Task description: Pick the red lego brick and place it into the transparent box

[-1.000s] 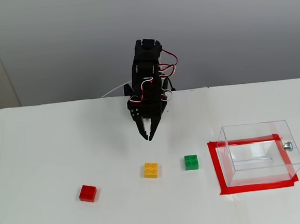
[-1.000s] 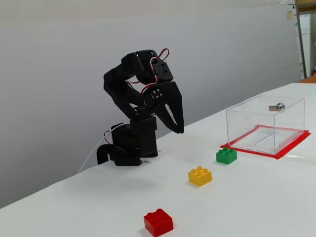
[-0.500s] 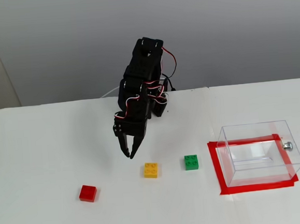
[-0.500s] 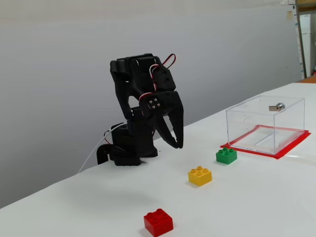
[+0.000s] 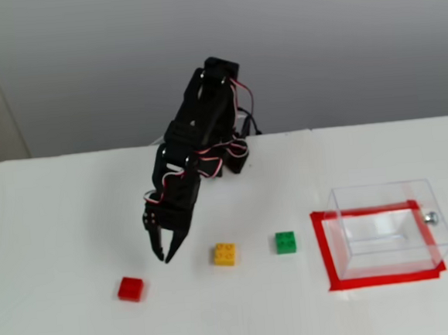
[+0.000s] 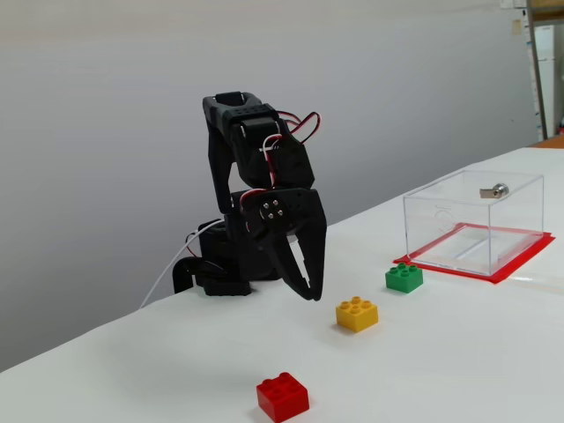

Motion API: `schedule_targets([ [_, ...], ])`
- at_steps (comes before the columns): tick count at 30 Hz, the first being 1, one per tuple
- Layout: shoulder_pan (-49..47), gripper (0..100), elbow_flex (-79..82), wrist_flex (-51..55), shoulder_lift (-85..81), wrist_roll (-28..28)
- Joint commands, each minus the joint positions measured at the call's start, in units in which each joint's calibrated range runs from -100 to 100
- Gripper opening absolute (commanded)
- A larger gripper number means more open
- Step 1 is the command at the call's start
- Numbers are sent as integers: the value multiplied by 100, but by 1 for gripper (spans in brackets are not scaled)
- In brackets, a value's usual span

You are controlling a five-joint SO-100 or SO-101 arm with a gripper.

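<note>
The red lego brick [image 5: 130,288] [image 6: 283,397] lies alone on the white table, at the front left in both fixed views. My black gripper [image 5: 165,257] [image 6: 311,296] hangs above the table, up and to the right of the brick, pointing down. Its fingertips meet with nothing between them, and it does not touch the brick. The transparent box [image 5: 388,228] [image 6: 471,220] stands at the far right with a small silver knob on its side, and I see nothing inside it.
A yellow brick [image 5: 224,253] [image 6: 357,314] and a green brick [image 5: 286,242] [image 6: 404,277] lie between the gripper and the box. Red tape [image 5: 324,260] frames the box's footprint. The arm's base [image 6: 220,269] stands at the back of the table.
The arm has swung left and reached forward and down. The gripper moved from behind the yellow brick to a spot close to the red brick. Bricks and box have not moved.
</note>
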Motion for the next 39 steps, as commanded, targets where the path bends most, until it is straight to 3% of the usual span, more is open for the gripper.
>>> schedule_targets([
  [1, 166, 1, -432, -127, 240, 28],
  [14, 558, 2, -1355, -92, 1233, 48],
  [17, 491, 3, -1427, -92, 1318, 304],
  [27, 439, 37, -1481, -127, 1598, 346],
  [39, 395, 46, -1499, -144, 1861, 382],
])
